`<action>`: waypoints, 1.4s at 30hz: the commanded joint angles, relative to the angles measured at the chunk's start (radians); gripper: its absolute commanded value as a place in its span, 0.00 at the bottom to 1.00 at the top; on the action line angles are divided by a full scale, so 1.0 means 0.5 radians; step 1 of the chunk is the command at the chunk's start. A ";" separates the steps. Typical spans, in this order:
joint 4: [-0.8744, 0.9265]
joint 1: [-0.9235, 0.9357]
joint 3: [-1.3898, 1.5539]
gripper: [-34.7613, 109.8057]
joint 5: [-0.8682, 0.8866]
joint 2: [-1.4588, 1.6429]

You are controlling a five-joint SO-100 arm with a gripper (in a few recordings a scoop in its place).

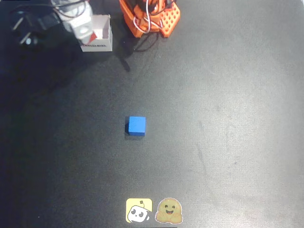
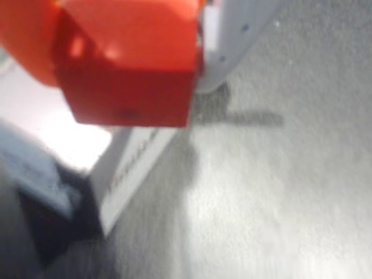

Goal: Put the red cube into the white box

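Dark matte tabletop [image 1: 228, 142] fills pretty much the whole overhead view, with a blue cube [image 1: 137, 126] sitting alone near the middle and two little stickers [image 1: 154, 210] at the bottom edge. The action's all in the upper left of the frame: the white box [image 1: 105, 35] sits there next to the orange arm base [image 1: 151, 16], and the hand [image 1: 84, 29] hangs right over the box's left side. In the wrist view the red cube [image 2: 131, 64] is huge in the upper left, pinched between an orange finger [image 2: 26, 40] on its left and a pale finger [image 2: 229, 40] on its right, so the hand is clamped on it. Below the cube you can see the box's bright inside and its side wall with dark print [image 2: 131, 168]. I'd say this is the carry-and-drop step, nearly done. The cube looks to be over the box's edge more than its middle, so the next move probably wants a small nudge toward the box centre, then letting go. Hard bits: the wrist view is blurry, the print isn't readable, and the cube blocks most of the opening. From overhead the hand covers the cube apart from a red sliver, so how high it hangs above the box I can't tell
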 commanded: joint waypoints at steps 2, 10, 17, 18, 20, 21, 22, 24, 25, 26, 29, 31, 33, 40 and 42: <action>0.055 0.003 0.003 0.24 -0.012 0.083; 0.049 0.037 0.018 0.24 -0.025 0.086; -0.037 0.071 0.049 0.24 -0.147 0.086; -0.058 0.077 0.058 0.24 -0.187 0.080; -0.089 0.083 0.080 0.24 -0.239 0.077; -0.095 0.083 0.086 0.24 -0.245 0.074; -0.095 0.095 0.089 0.24 -0.264 0.077; -0.095 0.132 0.086 0.24 -0.285 0.080; -0.092 0.156 0.083 0.24 -0.288 0.077; -0.095 0.184 0.086 0.24 -0.288 0.074; -0.101 0.291 0.101 0.24 -0.288 0.074; -0.098 0.362 0.104 0.24 -0.301 0.077; -0.089 0.436 0.110 0.24 -0.310 0.074; -0.120 0.595 0.175 0.24 -0.353 0.071; -0.117 0.601 0.175 0.24 -0.350 0.071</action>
